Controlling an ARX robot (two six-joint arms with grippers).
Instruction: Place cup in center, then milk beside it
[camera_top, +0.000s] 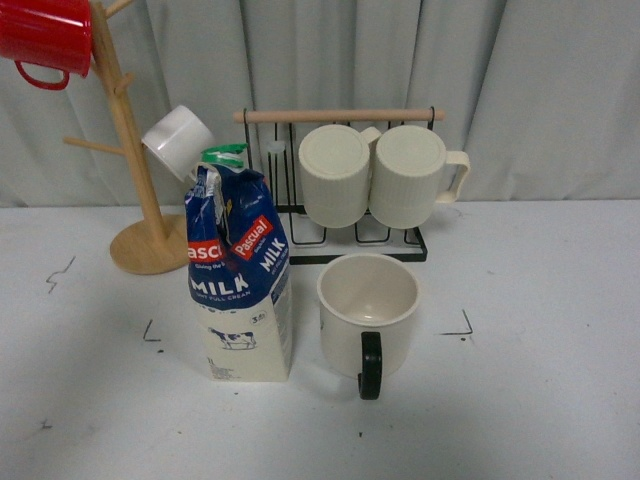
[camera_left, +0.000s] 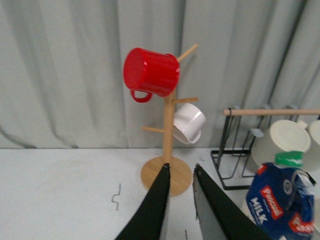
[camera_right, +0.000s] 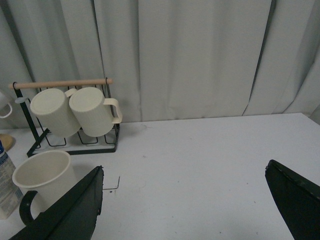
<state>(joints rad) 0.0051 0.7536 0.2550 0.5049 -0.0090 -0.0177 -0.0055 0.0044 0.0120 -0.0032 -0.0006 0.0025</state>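
Observation:
The cream cup (camera_top: 367, 304) with a black handle stands upright inside the center patch (camera_top: 440, 355), handle toward the front. The milk carton (camera_top: 238, 280) stands upright just left of it, a small gap between them. Neither arm shows in the front view. In the left wrist view my left gripper (camera_left: 180, 172) is shut and empty, above the table left of the milk (camera_left: 282, 205). In the right wrist view my right gripper (camera_right: 184, 172) is open wide and empty, over bare table right of the cup (camera_right: 44, 174).
A wooden mug tree (camera_top: 135, 190) with a red mug (camera_top: 45, 38) and a small white mug (camera_top: 180, 140) stands at back left. A black wire rack (camera_top: 345, 215) with two ribbed cream mugs (camera_top: 372, 172) stands behind the cup. Grey curtain at the back.

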